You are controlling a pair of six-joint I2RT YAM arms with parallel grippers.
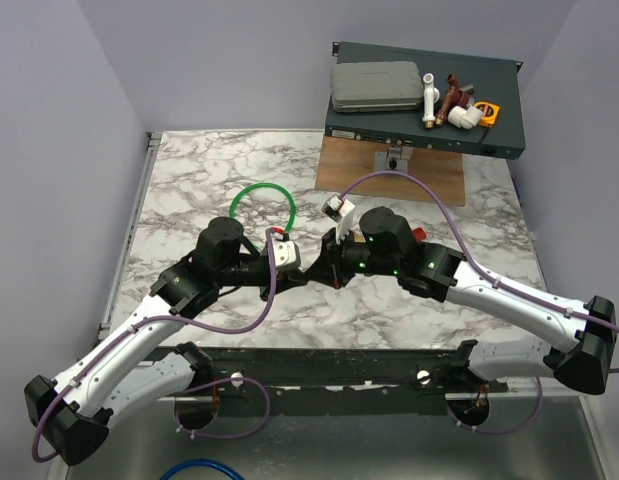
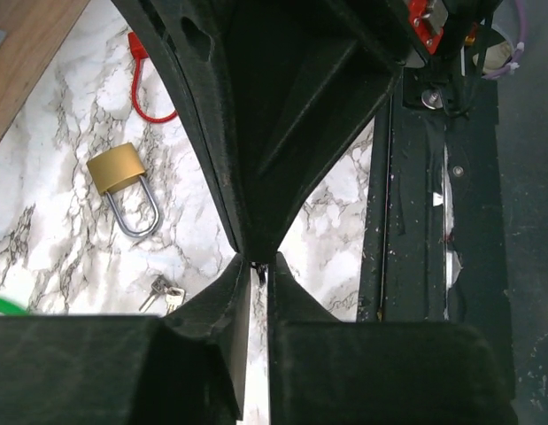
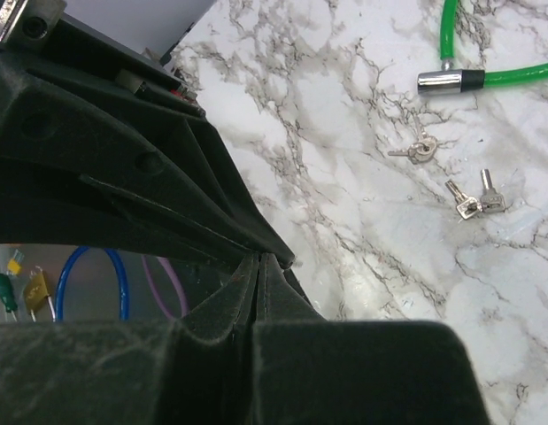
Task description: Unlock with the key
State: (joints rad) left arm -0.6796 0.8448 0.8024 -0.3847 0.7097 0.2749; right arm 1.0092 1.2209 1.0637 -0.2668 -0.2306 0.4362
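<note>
Left wrist view: brass padlock point(image 2: 115, 169) on veined marble point(image 2: 52, 257); right gripper point(image 3: 258, 262) pinched closed, left gripper point(image 2: 259, 273) unclear.

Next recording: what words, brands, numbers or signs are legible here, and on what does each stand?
None can be read in any view.
Gold brass padlock with silver shackle: no legible stamp on its face.
Grey rectangular plastic case on the dark metal box: any marking too small to tell.
</note>
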